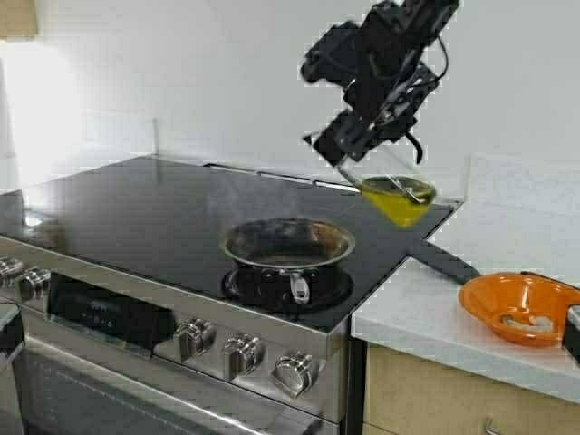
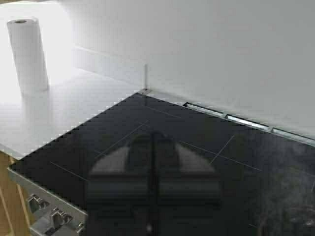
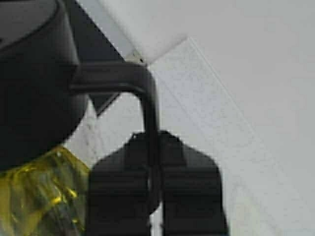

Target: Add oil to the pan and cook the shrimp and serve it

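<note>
The steel pan (image 1: 287, 243) sits on the front right burner of the black cooktop (image 1: 136, 213), its short handle pointing to the stove's front; its inside is dark. High above and to the right of it, my right gripper (image 1: 364, 138) (image 3: 153, 172) is shut on the black handle (image 3: 147, 108) of the glass jug (image 1: 394, 186). The jug is tilted, and the yellow oil (image 1: 399, 203) (image 3: 34, 196) is pooled at its low end. The pale shrimp (image 1: 528, 321) lies in the orange bowl (image 1: 494, 294). My left gripper (image 2: 152, 147) is held shut and empty in front of the stove.
The orange bowl stands on the white counter (image 1: 417, 313) right of the stove. Knobs (image 1: 240, 353) line the stove's front. A paper towel roll (image 2: 27, 54) stands on the far left counter. Thin smoke (image 2: 290, 211) drifts over the cooktop. A dark object (image 1: 573, 333) is at the right edge.
</note>
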{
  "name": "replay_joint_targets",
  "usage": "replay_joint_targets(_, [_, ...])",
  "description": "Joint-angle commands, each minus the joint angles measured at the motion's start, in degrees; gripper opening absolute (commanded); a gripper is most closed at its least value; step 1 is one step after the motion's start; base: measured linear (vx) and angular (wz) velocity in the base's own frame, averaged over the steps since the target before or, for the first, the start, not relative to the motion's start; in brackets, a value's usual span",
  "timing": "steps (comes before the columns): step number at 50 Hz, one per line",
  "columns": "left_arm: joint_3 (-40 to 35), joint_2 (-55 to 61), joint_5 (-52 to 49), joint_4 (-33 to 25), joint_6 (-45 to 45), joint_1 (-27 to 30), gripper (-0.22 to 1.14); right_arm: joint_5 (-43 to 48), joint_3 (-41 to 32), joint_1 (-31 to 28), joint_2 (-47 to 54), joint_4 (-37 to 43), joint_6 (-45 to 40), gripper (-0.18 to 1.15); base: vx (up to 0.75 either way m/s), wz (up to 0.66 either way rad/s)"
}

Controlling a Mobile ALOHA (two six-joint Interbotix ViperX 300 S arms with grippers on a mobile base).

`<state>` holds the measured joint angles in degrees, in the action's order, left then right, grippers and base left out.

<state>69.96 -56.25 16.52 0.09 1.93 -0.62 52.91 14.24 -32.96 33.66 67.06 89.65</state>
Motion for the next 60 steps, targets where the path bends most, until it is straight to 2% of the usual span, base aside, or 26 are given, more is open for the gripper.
replay_joint_targets(1, [-0.5,0.4,0.3,0.1,0.2,0.1,0.03,0.4,-4.0,-0.4,0.4,0.2,6.3,0.05,0.00,0.00])
replay_joint_targets(21, [-0.5,0.4,0.0,0.0,0.4,0.1,0.03,0.8,-9.8,-1.5,6.1,0.2,28.0,0.05,0.00,0.00])
replay_joint_targets(34, [-0.4,0.4,-0.1,0.0,0.4,0.1,0.03,1.6,-11.4,-2.4,8.2,0.1,34.5,0.05,0.00,0.00])
replay_joint_targets(60, [-0.4,0.4,-0.1,0.0,0.4,0.1,0.03,5.6,-13.4,-2.5,11.1,-0.4,42.2,0.05,0.00,0.00])
